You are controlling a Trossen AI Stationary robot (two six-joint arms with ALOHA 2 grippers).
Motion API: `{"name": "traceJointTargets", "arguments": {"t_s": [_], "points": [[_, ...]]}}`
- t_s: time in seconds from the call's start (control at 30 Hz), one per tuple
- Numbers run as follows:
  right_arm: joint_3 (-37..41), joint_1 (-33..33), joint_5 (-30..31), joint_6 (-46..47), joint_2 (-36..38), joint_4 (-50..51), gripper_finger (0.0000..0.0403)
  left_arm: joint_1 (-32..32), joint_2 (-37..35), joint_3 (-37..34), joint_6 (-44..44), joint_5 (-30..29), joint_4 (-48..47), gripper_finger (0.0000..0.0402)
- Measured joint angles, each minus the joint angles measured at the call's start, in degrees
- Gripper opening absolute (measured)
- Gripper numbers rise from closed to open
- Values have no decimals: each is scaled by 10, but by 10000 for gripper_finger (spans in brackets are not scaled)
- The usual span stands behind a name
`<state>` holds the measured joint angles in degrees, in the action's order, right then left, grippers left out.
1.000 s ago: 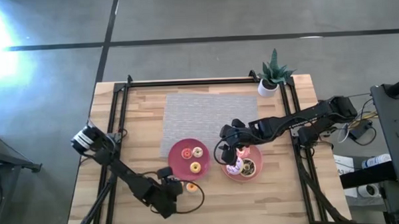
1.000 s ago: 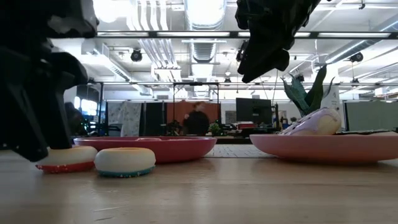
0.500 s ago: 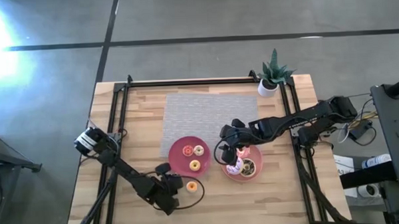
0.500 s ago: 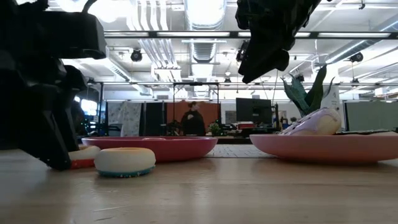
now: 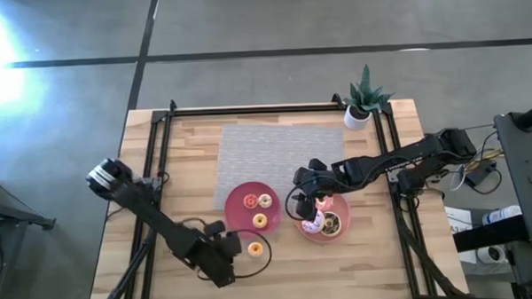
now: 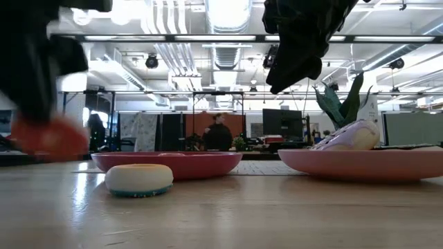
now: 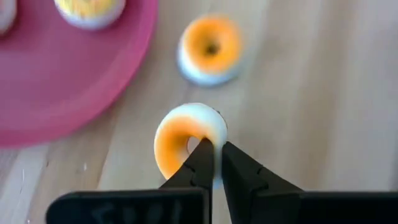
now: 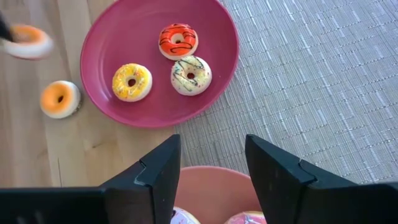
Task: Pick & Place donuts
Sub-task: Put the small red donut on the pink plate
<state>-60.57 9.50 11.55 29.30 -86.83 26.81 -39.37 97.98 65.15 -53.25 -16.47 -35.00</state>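
No legible brand, label or writing in any view.

Counter (image 5: 187, 161): pale wooden planks with a black frame along its edges; grey woven mat (image 5: 275, 149) at centre rear; potted plant (image 5: 364, 100) at the far right corner. Floor around it grey concrete. Low view: open hall behind, ceiling ducts and strip lights, a monitor, a person standing far back.

Left gripper (image 7: 214, 163): near the front edge of the counter, fingers (image 7: 200, 163) pinched tight on the rim of an orange donut (image 7: 186, 134), held above the wood; seen blurred at the left in the low view (image 6: 48, 137). Second orange donut (image 7: 210, 48) lying on the bare wood just beside the left pink plate (image 8: 214, 74).

Left pink plate: red-iced donut (image 8: 178, 40), yellow donut (image 8: 131, 81) and pale dark-drizzled donut (image 8: 191, 74), close together.

Right gripper (image 8: 211, 171): above the right pink plate (image 5: 338, 232), fingers (image 8: 158, 168) spread apart, nothing between them. Right pink plate: a pink donut (image 5: 311, 223), a pale purple-striped donut and a brown-iced donut (image 5: 330, 223).
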Motion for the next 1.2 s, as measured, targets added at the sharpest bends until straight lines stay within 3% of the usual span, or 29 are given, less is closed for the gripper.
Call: {"name": "traceJointTargets", "arguments": {"t_s": [0.2, 0.3, 0.43, 0.57, 0.67, 0.77, 1.2], "points": [[1, 0, -2, -10, 0, -5, 167, 40, -120, -24, 7, -10, 57, 1], [3, 0, -53, -43, 0, -41, 163, 88, -170, -79, -9, 0, 150, 0], [4, 2, -127, -121, 0, -136, 159, 156, -224, -182, -19, 103, 357, 0], [1, 12, -134, -255, 0, -207, 164, 208, -263, -266, -43, 159, 509, 0], [-6, 17, -135, -312, -2, -231, 176, 233, -286, -294, -52, 160, 518, 0], [-17, 16, -137, -304, -12, -231, 195, 246, -295, -302, -38, 170, 515, 0], [-101, 16, -135, -296, -82, -174, 253, 278, -257, -250, 36, 218, 516, 0]]}}
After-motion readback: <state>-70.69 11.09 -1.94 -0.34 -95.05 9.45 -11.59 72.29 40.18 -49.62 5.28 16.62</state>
